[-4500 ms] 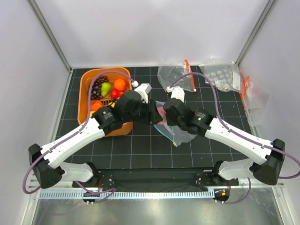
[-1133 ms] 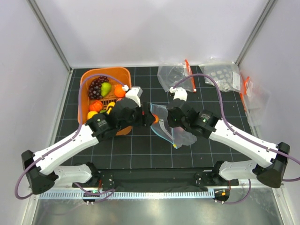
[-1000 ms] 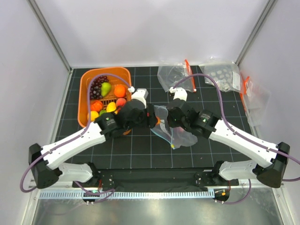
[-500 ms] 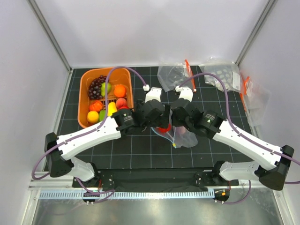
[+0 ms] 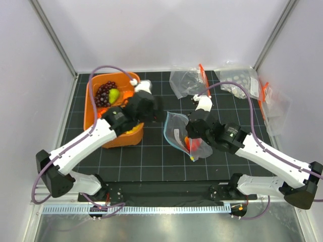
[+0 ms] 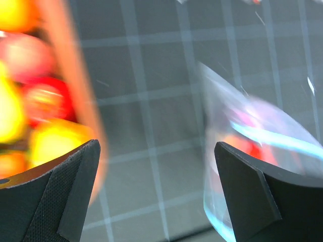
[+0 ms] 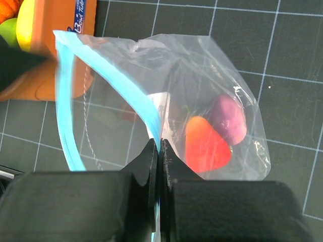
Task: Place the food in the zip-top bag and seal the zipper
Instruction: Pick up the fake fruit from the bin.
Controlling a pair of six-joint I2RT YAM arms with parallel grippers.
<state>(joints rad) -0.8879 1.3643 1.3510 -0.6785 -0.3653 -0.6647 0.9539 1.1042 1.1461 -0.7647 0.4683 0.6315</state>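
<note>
Left gripper [image 6: 157,191], wide and empty, now back at basket [image 5: 123,139]; red fruit [image 7: 204,146] dropped into zip-top bag [image 7: 202,65], right gripper [image 7: 160,151] pinching zipper [image 7: 62,101].

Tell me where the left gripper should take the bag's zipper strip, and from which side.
I would pinch the free lip of the zipper at mid-arc, coming from the basket side. The right gripper pinches the opposite lip, and the free one bows outward toward the open left gripper.

Orange basket [image 5: 108,75] rear left; orange-strip clear bags [image 5: 184,80] rear right.
</note>
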